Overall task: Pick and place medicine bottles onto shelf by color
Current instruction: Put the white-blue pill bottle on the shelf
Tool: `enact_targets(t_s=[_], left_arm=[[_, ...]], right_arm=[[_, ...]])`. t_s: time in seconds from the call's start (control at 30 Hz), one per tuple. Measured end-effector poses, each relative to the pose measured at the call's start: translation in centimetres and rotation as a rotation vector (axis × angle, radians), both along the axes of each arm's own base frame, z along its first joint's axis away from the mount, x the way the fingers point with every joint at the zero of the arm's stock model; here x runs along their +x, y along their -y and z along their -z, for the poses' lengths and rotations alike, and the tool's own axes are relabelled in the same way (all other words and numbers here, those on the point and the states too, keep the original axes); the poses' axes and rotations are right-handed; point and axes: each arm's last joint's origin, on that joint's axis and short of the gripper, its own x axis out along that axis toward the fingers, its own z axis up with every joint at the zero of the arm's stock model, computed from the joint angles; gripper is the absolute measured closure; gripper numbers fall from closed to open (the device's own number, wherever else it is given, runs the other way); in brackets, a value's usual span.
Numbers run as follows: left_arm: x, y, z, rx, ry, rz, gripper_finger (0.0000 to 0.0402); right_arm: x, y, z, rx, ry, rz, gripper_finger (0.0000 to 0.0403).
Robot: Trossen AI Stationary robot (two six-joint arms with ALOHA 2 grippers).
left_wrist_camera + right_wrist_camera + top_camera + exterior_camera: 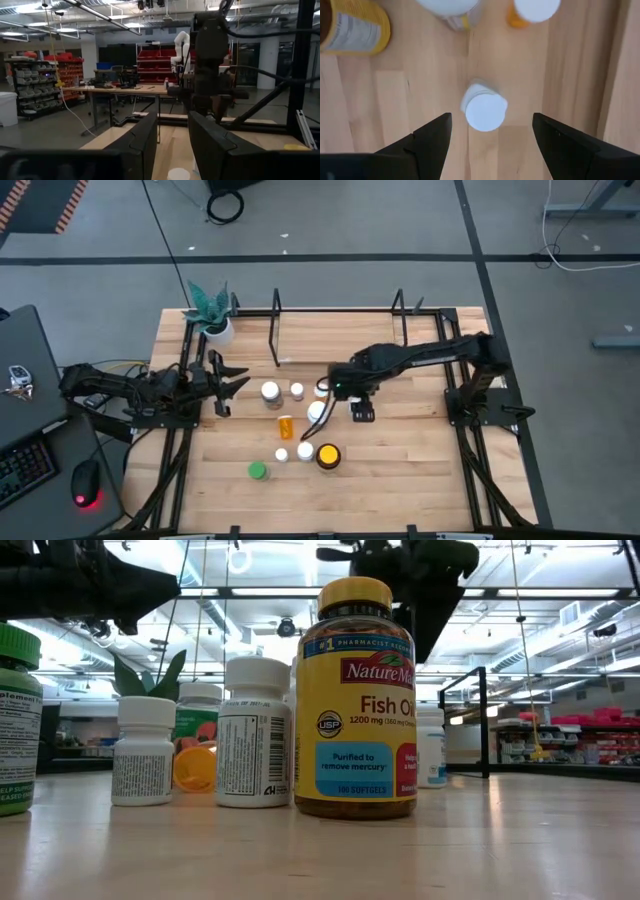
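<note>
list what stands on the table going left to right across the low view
green-capped bottle → small white-capped bottle → orange bottle lying on its side → white bottle with a barcode label → big yellow-lidded fish oil bottle → white bottle farther back

From above, my table [400,450] is evenly and softly lit, with faint shadows under my arms. At table height, bright ceiling strip lights glare behind the bottles, leaving my arms as dark silhouettes; the fish oil bottle [354,700] is sharp, the room behind softer. My left wrist view is dim, its near fingers [140,145] blurred. My right wrist view is bright, its fingers [427,142] crisp.
</note>
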Motion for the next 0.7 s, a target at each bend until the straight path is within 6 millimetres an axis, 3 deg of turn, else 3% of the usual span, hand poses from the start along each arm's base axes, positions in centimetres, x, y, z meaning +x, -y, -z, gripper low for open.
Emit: enact_targets(t_s=[0.3,0.5,0.7], left_arm=[[0.0,0.0,0.1,-0.023,-0.002,0.006,0.0283],[0.0,0.0,0.1,-0.024,-0.001,0.007,0.0285],[0.0,0.0,0.1,-0.024,-0.003,0.006,0.0284]], right_arm=[[1.0,-1.9,1.1,-0.075,-0.046,-0.117,0.009],[1.2,-1.9,1.6,-0.1,-0.06,-0.139,0.0053],[0.9,-1.9,3.3,-0.101,-0.096,-0.208,0.0058]])
